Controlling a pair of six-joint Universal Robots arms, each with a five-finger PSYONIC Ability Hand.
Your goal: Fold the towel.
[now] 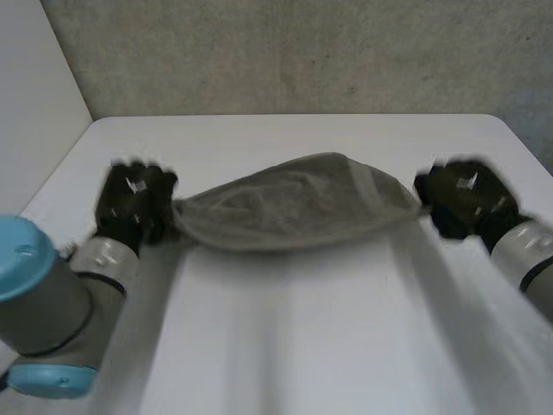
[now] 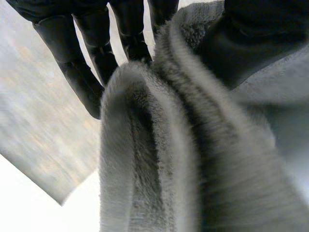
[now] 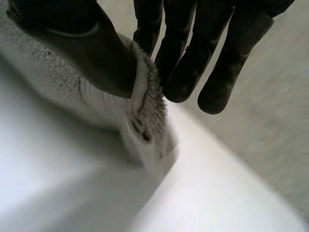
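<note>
In the head view, the towel [image 1: 294,212] is seen in the middle of the frame, stretched sideways between the two hands over the white table [image 1: 285,346]. It is gathered narrow at both ends and bulges upward at its centre, with a paler band running across its right part. Whether its lower edge touches the table cannot be told. The left hand [image 1: 134,203] is seen at the left middle of the frame, closed on the towel's left end, and the right hand [image 1: 462,203] at the right middle, closed on its right end. The grey left arm [image 1: 52,303] with its light-blue cap is seen in the lower left corner, and the right arm [image 1: 531,259] at the right edge. A grey wall [image 1: 302,52] is seen across the top.

In the left wrist view, the towel [image 2: 159,159] is shown bunched into thick folds and pinched between the left hand's [image 2: 91,53] fingers and its thumb [image 2: 241,43].

In the right wrist view, a corner of the towel [image 3: 145,121] is pinched by the right hand [image 3: 178,63], pressed by the thumb [image 3: 91,53] against the fingers. The table [image 3: 217,193] is seen beyond the fingertips.
</note>
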